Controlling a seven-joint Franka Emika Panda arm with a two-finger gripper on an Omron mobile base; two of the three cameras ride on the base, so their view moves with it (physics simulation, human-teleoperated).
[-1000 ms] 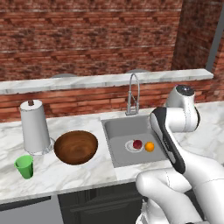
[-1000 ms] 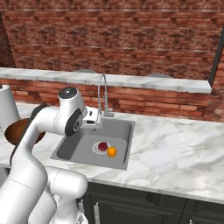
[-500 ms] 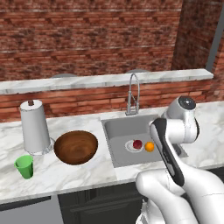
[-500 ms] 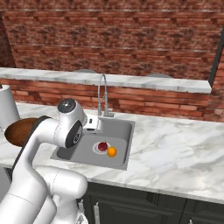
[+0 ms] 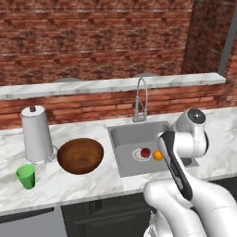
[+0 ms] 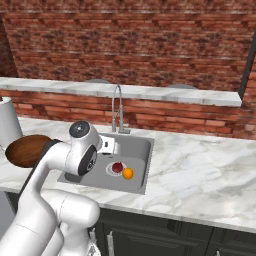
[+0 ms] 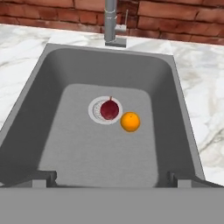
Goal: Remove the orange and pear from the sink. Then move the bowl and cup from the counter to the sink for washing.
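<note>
- Jaws wide open, holding nothing, hanging over the near edge of the sink (image 7: pixel 48 65).
- Pear (image 7: pixel 109 109) on the drain, orange (image 7: pixel 130 121) just beside it.
- Bowl (image 5: pixel 80 155) and cup (image 5: pixel 26 176) on the surface (image 5: pixel 69 183), left of the sink.

Your arm covers the sink (image 5: pixel 121 144)'s right wall in the left base view | bowl (image 6: pixel 25 150): its right side sits behind your arm in the right base view | tap (image 7: pixel 110 17): cut off by the hand view's top edge | drain (image 7: pixel 97 114): partly under the pear (image 7: pixel 109 109)
</note>
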